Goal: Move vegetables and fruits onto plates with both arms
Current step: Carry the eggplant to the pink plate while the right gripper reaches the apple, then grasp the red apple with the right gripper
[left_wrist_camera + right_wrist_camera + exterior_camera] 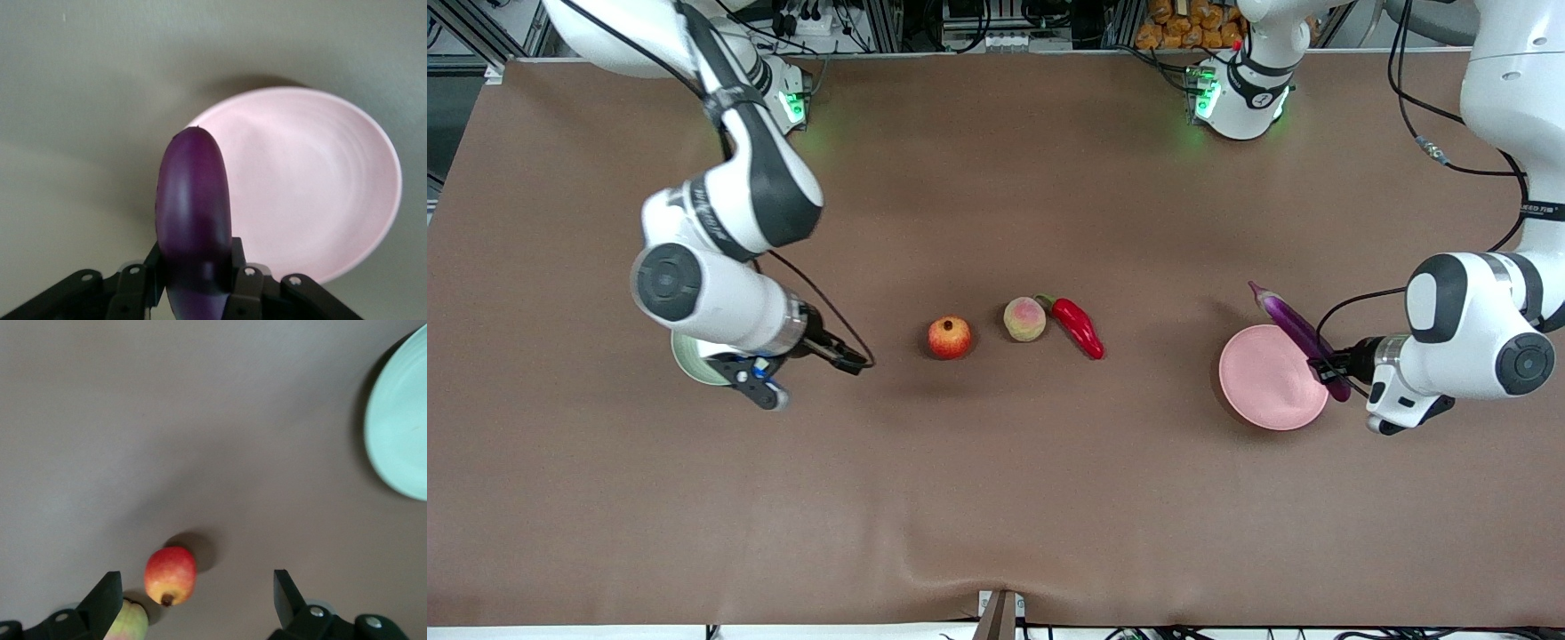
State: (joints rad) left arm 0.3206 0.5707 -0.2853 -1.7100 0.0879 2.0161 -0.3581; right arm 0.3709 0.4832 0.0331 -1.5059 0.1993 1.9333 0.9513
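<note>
My left gripper (1329, 369) is shut on the purple eggplant (1291, 324) and holds it tilted above the pink plate (1263, 382), over the plate's edge toward the left arm's end. In the left wrist view the eggplant (193, 213) sits between the fingers (197, 280), with the pink plate (313, 187) below. My right gripper (818, 360) is open and empty over the table between the green plate (692, 364) and the pomegranate (950, 338). The peach (1024, 319) and red chili (1079, 327) lie beside it at mid-table. The right wrist view shows the pomegranate (171, 575), peach (127, 623) and green plate (400, 433).
The right arm's forearm (711, 302) covers most of the green plate. The brown table cloth (996, 498) stretches to the front edge. Cables (1449, 160) hang by the left arm.
</note>
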